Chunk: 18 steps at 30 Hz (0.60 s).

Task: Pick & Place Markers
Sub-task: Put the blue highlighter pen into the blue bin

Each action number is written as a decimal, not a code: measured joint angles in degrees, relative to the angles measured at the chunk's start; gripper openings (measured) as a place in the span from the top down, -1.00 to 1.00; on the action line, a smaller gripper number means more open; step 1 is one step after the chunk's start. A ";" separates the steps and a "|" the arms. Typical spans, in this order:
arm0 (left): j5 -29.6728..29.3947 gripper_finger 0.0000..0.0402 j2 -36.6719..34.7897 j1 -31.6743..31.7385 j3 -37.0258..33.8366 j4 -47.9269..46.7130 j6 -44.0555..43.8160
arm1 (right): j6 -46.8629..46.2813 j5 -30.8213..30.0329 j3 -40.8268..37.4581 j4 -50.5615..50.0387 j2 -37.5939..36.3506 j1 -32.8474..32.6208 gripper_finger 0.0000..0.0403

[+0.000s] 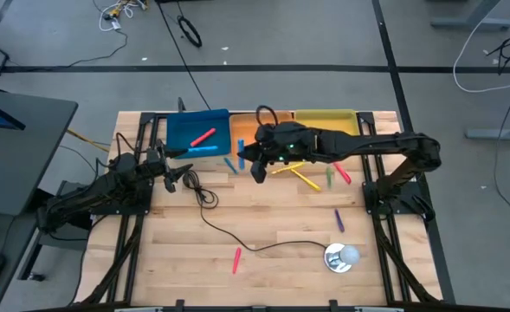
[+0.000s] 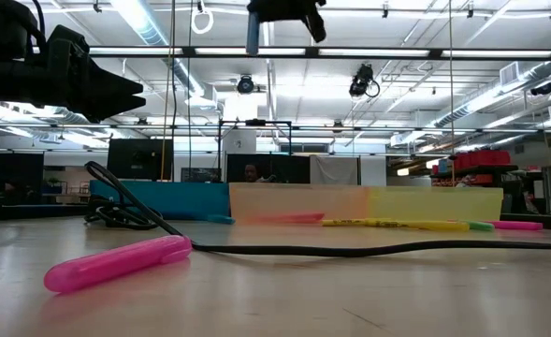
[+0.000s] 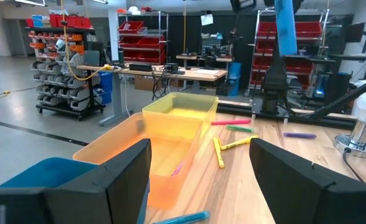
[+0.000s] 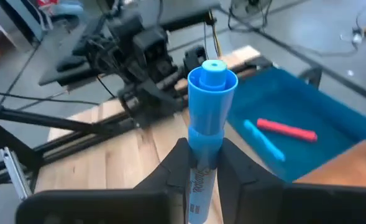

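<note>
The right claw is pinching a blue marker. The marker stands straight up between the two dark fingers, with its cap end on top. In the high view this claw hangs near the middle of the frame, over the wooden table, just below the spot where the blue tray meets the orange tray.

The left claw sits at the left of the high view, near the lower left corner of the blue tray. Its fingers are spread wide apart and nothing is between them.

Three trays stand in a row at the top of the table: blue, orange, and then the yellow tray. Inside the blue tray lie a red marker and a light blue marker.

More markers lie on the table. A yellow marker, a green marker and a pink marker lie below the yellow tray. A purple marker lies further down on the right. One pink marker lies alone near the bottom middle, beside a thin black cable.

A round silver thing sits at the lower right of the table.
</note>
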<state>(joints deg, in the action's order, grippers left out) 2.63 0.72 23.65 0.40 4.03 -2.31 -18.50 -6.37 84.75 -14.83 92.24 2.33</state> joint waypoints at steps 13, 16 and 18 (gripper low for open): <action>0.00 -0.39 0.01 0.01 0.00 -0.05 0.02 | 6.59 1.40 10.13 -2.96 -3.29 -0.04 0.80; 0.01 -0.39 0.00 0.01 0.00 -0.04 0.00 | 6.99 1.36 11.94 -4.58 -3.37 -0.04 0.80; 0.00 -0.39 0.01 0.00 0.00 -0.03 0.01 | 7.01 1.38 12.20 -5.25 -3.31 -0.04 0.80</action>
<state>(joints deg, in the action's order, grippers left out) 2.63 0.73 23.65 0.40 4.00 -2.29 -11.49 -4.99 96.95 -20.08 88.92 2.28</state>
